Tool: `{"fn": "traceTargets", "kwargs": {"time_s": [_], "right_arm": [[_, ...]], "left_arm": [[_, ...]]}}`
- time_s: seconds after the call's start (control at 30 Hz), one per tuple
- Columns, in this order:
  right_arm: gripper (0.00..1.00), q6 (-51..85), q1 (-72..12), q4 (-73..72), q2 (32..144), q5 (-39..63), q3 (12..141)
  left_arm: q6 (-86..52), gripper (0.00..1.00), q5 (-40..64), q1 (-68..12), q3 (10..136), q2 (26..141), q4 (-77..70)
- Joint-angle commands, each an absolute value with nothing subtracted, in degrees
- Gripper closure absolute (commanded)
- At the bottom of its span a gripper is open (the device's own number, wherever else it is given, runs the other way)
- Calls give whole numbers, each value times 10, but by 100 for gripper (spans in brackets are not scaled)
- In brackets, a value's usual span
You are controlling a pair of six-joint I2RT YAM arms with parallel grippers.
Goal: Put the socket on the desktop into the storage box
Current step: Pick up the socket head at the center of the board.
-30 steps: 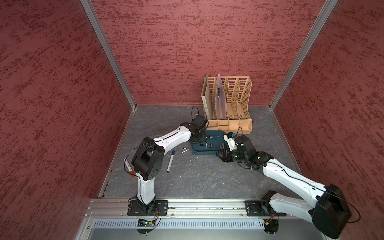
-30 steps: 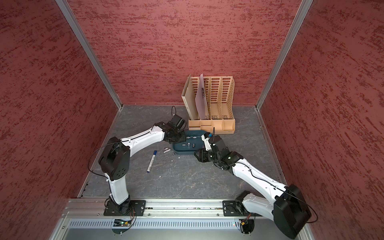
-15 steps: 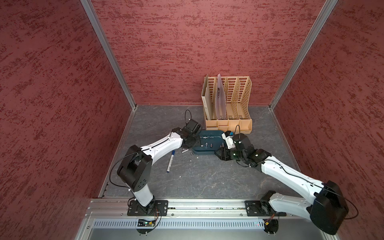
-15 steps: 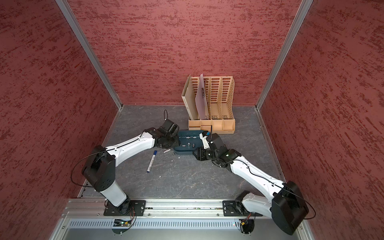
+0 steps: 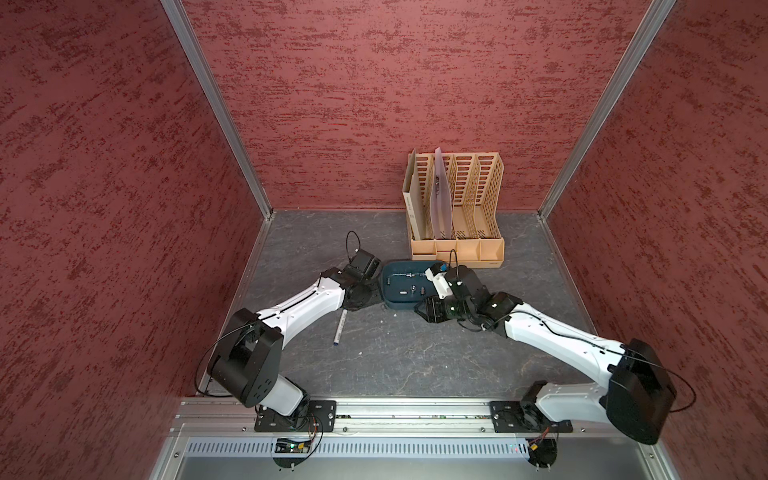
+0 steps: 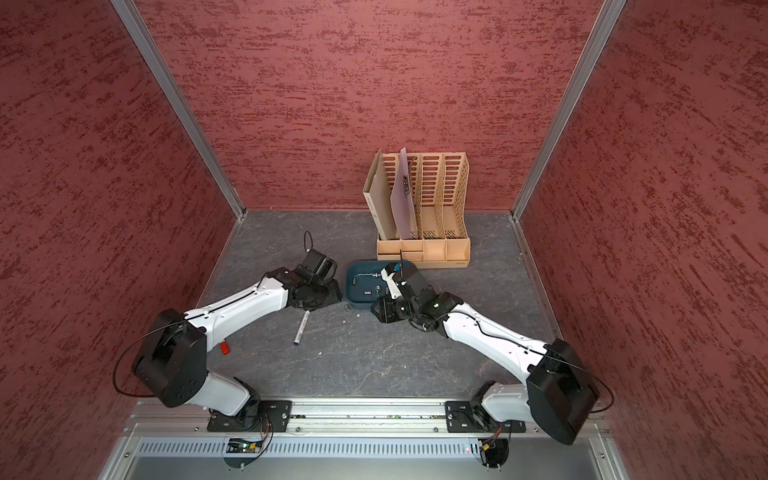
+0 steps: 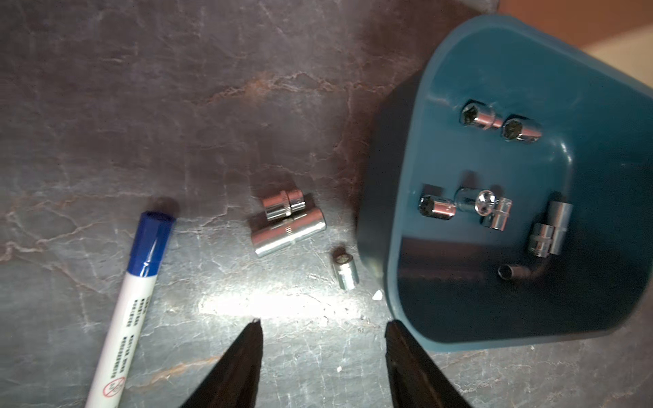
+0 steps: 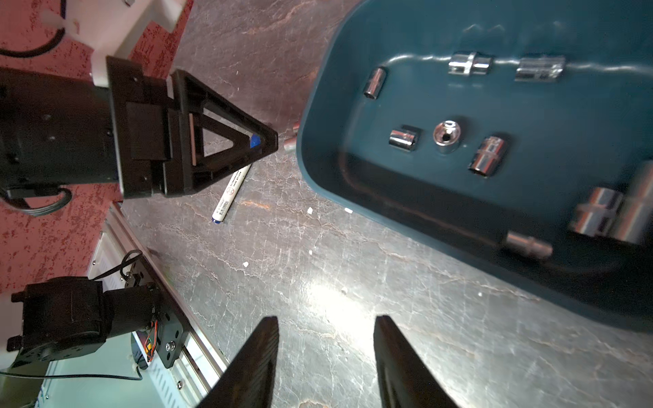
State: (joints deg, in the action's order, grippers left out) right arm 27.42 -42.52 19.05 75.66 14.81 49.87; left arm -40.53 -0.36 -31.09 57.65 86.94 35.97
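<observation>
I am seeing the left gripper [image 7: 321, 323] hovering over the desktop [image 7: 176, 106] at nine o'clock of the storage box [image 7: 374, 183], its jaws standing apart and empty. A long socket [image 7: 288, 231], a short socket [image 7: 284, 205] touching it and a small socket [image 7: 346, 272] are lying just beside the box. More sockets [image 7: 482, 118] are lying inside. The right gripper [image 8: 325, 318] is hovering at five o'clock, also parted and empty.

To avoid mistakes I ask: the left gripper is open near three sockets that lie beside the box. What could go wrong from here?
1. The short socket and the long socket lie against each other; the left gripper closing on one may roll the other away.
2. The small socket lies near the box wall; a finger may bump and shift the box.
</observation>
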Motion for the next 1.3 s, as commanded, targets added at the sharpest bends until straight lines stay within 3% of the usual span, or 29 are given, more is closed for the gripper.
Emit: {"fn": "traceTargets", "kwargs": {"time_s": [0.0,0.23,1.27], "right_arm": [[51,267,-436,181,766,134,522],[51,265,-444,185,765,127,520],[51,263,-443,178,725,108,469]], "left_arm": [[-410,41,-14,-305,570,869,355],[-418,33,-19,-305,584,905,358],[-442,34,-69,-308,651,1035,362]]}}
